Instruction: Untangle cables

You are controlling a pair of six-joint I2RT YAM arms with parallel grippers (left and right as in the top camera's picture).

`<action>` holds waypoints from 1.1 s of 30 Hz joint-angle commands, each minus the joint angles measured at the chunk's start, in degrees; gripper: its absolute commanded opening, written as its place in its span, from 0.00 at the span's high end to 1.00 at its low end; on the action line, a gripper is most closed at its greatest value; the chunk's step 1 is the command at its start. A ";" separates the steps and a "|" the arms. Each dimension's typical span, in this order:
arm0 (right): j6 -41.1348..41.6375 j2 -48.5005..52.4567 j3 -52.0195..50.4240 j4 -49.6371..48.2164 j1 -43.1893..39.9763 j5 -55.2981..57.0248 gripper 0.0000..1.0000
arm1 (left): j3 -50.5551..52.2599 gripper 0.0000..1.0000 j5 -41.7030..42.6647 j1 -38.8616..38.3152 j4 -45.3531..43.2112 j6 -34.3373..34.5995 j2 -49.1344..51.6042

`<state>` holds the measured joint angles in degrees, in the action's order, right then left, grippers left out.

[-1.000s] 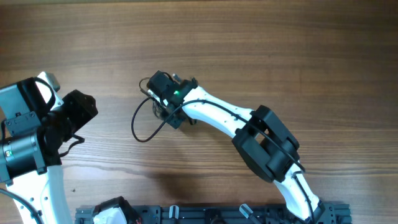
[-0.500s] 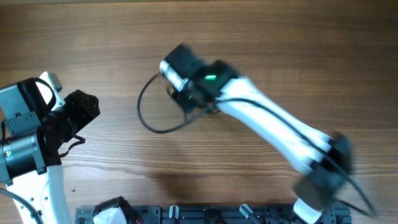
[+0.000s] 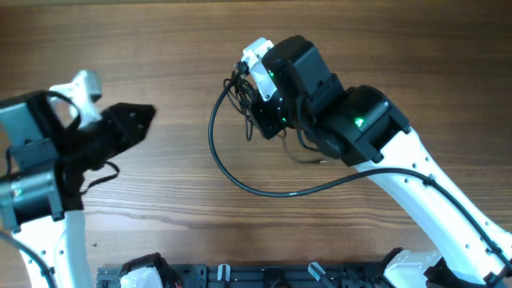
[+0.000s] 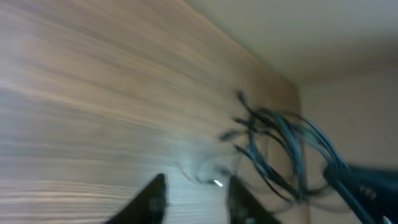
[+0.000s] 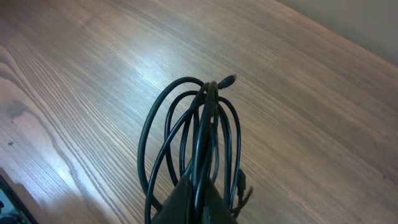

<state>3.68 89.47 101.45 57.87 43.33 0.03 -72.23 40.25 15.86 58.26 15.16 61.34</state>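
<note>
Cables (image 5: 199,124) bunched in my right gripper (image 5: 193,202), and that is the whole story right now: its jaws are pressed onto the gathered strands where several thin black loops cross, with one small plug end poking out at the top of the bundle. From overhead the tangle (image 3: 238,94) sits just off that gripper's tip, over the middle of the table (image 3: 120,40), with my right arm's own cable sweeping out below it. My left gripper (image 4: 193,202) is off to the side, jaws spread and holding nothing, looking across at the bundle (image 4: 280,149), though that view is blurred. These cords look light, limp and a bit springy, so I reckon they will sag and slide rather than hold a shape. A single outer loop, away from the crossing, looks like the place for the free jaws to take hold; grabbing the knot itself would likely tighten it. The wood is smooth with a sheen, so little grip there. A pale wall (image 4: 298,31) sits beyond the table's far edge.
</note>
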 commanded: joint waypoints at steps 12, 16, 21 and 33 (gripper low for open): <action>0.81 -0.22 0.22 1.31 0.09 0.35 0.95 | -0.55 0.53 3.39 -27.65 -16.85 1.31 17.07; 0.74 -0.22 0.22 1.62 0.09 0.35 0.96 | -0.55 0.52 3.21 -27.65 -19.12 3.02 19.17; 0.76 -0.22 0.22 1.49 0.09 0.39 0.96 | -0.55 0.52 2.71 -27.65 -19.10 3.37 19.26; 2.84 -9.27 2.19 -8.13 0.09 9.14 0.96 | -0.15 0.96 -8.63 -27.65 -15.65 3.32 19.37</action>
<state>5.02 86.85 101.45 51.66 43.33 3.14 -72.27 37.26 -11.60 41.36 18.81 80.23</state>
